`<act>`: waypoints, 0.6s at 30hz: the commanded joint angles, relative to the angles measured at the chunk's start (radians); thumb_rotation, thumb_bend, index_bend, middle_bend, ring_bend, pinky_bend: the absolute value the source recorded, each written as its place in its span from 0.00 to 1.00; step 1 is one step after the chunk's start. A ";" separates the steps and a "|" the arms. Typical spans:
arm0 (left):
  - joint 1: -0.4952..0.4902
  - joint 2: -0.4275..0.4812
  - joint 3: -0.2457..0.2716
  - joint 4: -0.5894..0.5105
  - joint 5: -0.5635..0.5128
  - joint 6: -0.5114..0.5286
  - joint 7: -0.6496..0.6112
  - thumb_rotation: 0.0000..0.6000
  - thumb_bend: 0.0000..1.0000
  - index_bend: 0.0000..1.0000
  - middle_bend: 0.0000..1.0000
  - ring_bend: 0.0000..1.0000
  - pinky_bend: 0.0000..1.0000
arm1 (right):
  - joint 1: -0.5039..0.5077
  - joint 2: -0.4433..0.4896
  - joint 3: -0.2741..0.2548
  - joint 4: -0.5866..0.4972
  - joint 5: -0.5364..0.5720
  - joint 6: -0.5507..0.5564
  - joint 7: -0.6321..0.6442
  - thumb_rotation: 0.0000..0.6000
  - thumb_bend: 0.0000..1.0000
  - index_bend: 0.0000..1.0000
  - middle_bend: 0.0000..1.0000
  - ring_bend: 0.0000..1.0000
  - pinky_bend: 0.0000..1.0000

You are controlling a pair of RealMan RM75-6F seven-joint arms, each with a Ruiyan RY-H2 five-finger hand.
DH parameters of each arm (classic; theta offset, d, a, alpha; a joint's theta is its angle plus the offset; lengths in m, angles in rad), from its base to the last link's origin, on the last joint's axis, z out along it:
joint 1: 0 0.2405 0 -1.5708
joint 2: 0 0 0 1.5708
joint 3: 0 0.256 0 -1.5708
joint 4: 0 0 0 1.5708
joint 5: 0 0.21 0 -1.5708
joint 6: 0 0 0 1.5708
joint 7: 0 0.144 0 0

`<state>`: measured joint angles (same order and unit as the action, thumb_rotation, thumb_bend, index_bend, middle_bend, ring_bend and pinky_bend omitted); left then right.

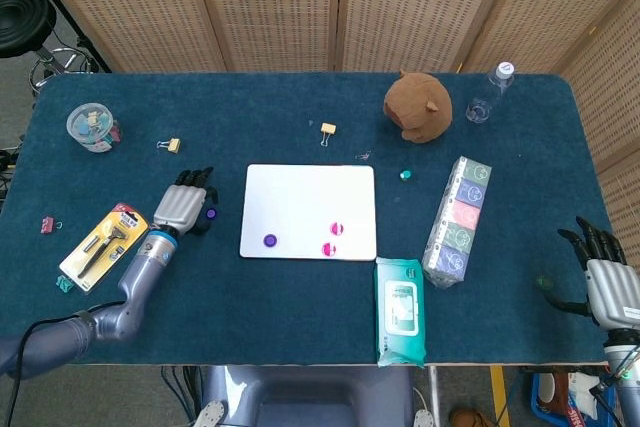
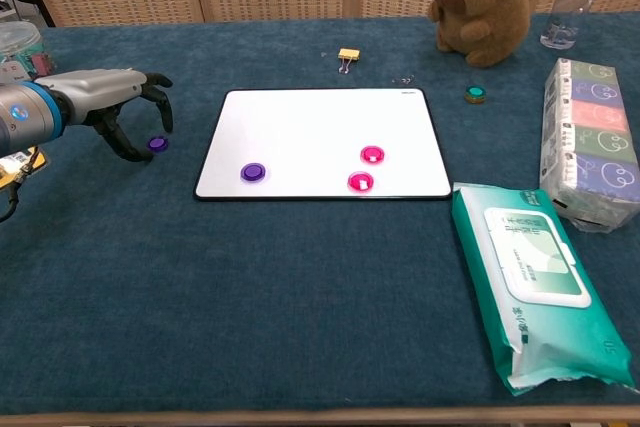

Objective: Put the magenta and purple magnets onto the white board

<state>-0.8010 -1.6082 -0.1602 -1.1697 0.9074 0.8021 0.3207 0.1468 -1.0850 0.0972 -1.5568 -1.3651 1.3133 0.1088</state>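
Note:
The white board [image 1: 308, 197] [image 2: 320, 122] lies mid-table. On it sit a purple magnet [image 1: 270, 241] [image 2: 253, 172] and two magenta magnets [image 1: 336, 229] [image 2: 372, 155], the other magenta magnet [image 2: 359, 182] nearer the front edge. A second purple magnet [image 1: 211, 213] [image 2: 156, 144] lies on the cloth just left of the board. My left hand [image 1: 183, 205] [image 2: 112, 105] arches over the cloth beside it, fingers apart, holding nothing, fingertips close to the magnet. My right hand [image 1: 605, 277] hangs off the table's front right corner with fingers spread and empty.
A green wipes pack [image 2: 535, 282] and a pastel tissue box [image 2: 594, 142] lie right of the board. A plush capybara [image 2: 482, 2], bottle [image 1: 489, 93], teal magnet [image 2: 475, 94] and yellow clip [image 2: 348, 55] sit behind. A razor pack [image 1: 103, 245] and jar [image 1: 91, 127] are far left.

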 commanded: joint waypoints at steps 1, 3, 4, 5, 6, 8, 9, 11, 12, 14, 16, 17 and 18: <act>0.000 -0.001 -0.002 0.004 0.002 -0.002 -0.003 1.00 0.30 0.42 0.00 0.00 0.00 | 0.000 0.000 0.000 0.000 0.000 -0.001 0.000 1.00 0.00 0.14 0.00 0.00 0.00; 0.000 -0.002 -0.002 0.005 0.005 -0.003 -0.003 1.00 0.30 0.45 0.00 0.00 0.00 | 0.000 0.000 0.000 0.000 0.001 -0.003 0.001 1.00 0.00 0.14 0.00 0.00 0.00; 0.001 -0.002 -0.001 0.006 0.006 -0.002 -0.003 1.00 0.31 0.46 0.00 0.00 0.00 | 0.000 0.000 0.000 0.000 0.001 -0.002 0.001 1.00 0.00 0.14 0.00 0.00 0.00; 0.001 -0.003 0.000 0.007 0.007 -0.002 -0.001 1.00 0.31 0.47 0.00 0.00 0.00 | 0.000 0.001 0.000 -0.001 0.002 -0.002 0.001 1.00 0.00 0.14 0.00 0.00 0.00; 0.001 -0.004 0.000 0.008 0.007 -0.003 0.001 1.00 0.31 0.48 0.00 0.00 0.00 | 0.000 0.001 0.001 -0.001 0.001 -0.002 0.001 1.00 0.00 0.14 0.00 0.00 0.00; 0.001 -0.007 0.000 0.010 0.006 -0.003 0.004 1.00 0.31 0.52 0.00 0.00 0.00 | 0.000 0.001 0.000 -0.001 0.002 -0.002 0.002 1.00 0.00 0.14 0.00 0.00 0.00; 0.000 -0.007 0.000 0.011 0.006 -0.003 0.005 1.00 0.31 0.53 0.00 0.00 0.00 | 0.000 0.001 0.000 -0.001 0.002 -0.003 0.002 1.00 0.00 0.14 0.00 0.00 0.00; 0.000 -0.009 -0.001 0.013 0.005 -0.004 0.006 1.00 0.31 0.55 0.00 0.00 0.00 | 0.000 0.001 0.000 -0.001 0.002 -0.004 0.004 1.00 0.00 0.14 0.00 0.00 0.00; 0.001 -0.009 -0.001 0.013 0.005 -0.003 0.007 1.00 0.31 0.56 0.00 0.00 0.00 | 0.000 0.002 0.000 -0.001 0.002 -0.004 0.004 1.00 0.00 0.14 0.00 0.00 0.00; 0.002 -0.009 -0.002 0.015 0.006 -0.001 0.008 1.00 0.32 0.57 0.00 0.00 0.00 | 0.000 0.002 0.000 -0.001 0.002 -0.004 0.005 1.00 0.00 0.14 0.00 0.00 0.00; 0.002 -0.008 -0.003 0.016 0.005 -0.002 0.008 1.00 0.33 0.57 0.00 0.00 0.00 | 0.000 0.002 0.000 -0.001 0.002 -0.004 0.005 1.00 0.00 0.14 0.00 0.00 0.00; 0.003 -0.007 -0.003 0.016 0.006 -0.001 0.008 1.00 0.33 0.57 0.00 0.00 0.00 | 0.000 0.002 0.000 -0.001 0.002 -0.004 0.005 1.00 0.00 0.14 0.00 0.00 0.00; 0.004 -0.006 -0.003 0.015 0.007 -0.001 0.008 1.00 0.33 0.57 0.00 0.00 0.00 | 0.000 0.002 0.001 -0.001 0.002 -0.004 0.005 1.00 0.00 0.14 0.00 0.00 0.00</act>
<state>-0.7975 -1.6142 -0.1632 -1.1544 0.9138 0.8013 0.3285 0.1466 -1.0829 0.0977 -1.5576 -1.3631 1.3092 0.1142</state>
